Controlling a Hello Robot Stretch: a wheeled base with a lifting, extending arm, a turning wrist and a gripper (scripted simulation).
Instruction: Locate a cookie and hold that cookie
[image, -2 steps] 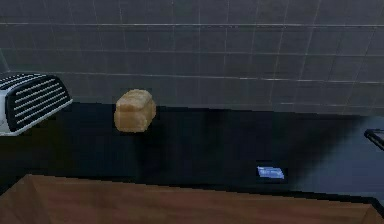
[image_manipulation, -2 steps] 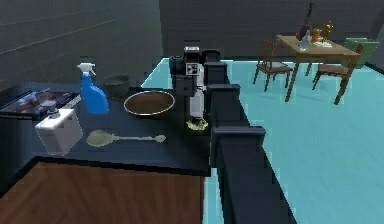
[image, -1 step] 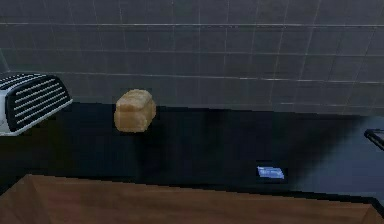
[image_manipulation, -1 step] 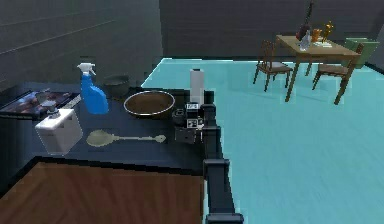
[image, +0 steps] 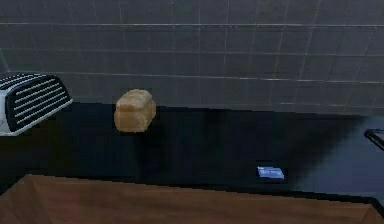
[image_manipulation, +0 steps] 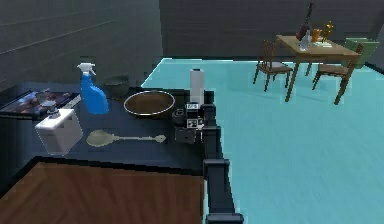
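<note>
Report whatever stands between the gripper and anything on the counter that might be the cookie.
The one flat tan thing looks more like a spoon than a cookie. Only bare counter seems to lie between it and the gripper; the brown bowl sits off that line.

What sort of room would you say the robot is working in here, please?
Most likely a kitchen with a dining area: a dark countertop against a tiled wall carries a loaf of bread and a bowl, and a wooden dining table with chairs stands nearby.
</note>
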